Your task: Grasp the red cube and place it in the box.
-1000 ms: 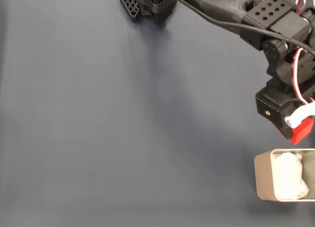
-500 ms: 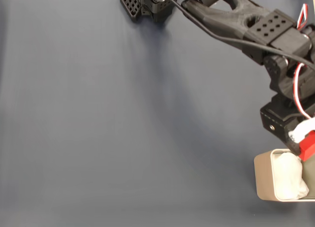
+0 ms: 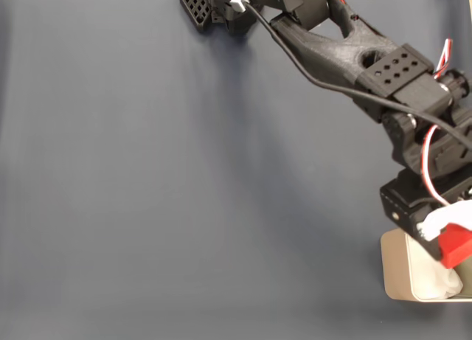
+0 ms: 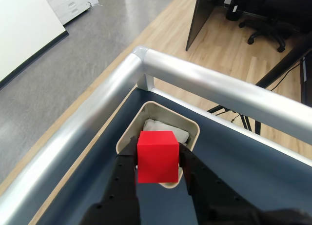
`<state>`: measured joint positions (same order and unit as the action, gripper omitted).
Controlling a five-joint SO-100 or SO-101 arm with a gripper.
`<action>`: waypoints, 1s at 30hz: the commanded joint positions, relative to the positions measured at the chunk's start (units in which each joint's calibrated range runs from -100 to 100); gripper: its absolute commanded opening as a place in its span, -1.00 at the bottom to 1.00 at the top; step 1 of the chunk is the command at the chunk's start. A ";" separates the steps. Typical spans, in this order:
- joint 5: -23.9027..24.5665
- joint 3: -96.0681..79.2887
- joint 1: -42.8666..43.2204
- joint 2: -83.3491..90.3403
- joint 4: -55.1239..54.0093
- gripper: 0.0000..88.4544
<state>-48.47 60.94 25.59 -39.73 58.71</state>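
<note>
My gripper [image 4: 157, 161] is shut on the red cube [image 4: 157, 156], which sits squarely between the two black fingers [image 4: 125, 167] in the wrist view. Under the cube lies the beige box [image 4: 127, 135] with its white lining. In the fixed view the red cube [image 3: 456, 243] hangs above the box [image 3: 397, 270] at the lower right edge, held by the gripper [image 3: 450, 237], with the white lining [image 3: 442, 281] partly covered by it.
The dark blue table mat [image 3: 184, 185] spreads left of the box. The arm's black base [image 3: 221, 8] stands at the top edge. In the wrist view a silver metal rail [image 4: 204, 83] runs round the table corner just beyond the box.
The arm has carried the red cube down the fixed view, from short of the box's far rim to a spot over its inside. The box has stayed in place.
</note>
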 commanded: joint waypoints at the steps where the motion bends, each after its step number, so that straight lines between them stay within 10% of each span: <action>1: -0.59 3.20 -1.30 -0.13 -2.73 -0.91; 30: -0.24 6.12 -0.74 -4.64 -5.35 -0.91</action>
<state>-48.77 64.20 24.11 -45.98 54.34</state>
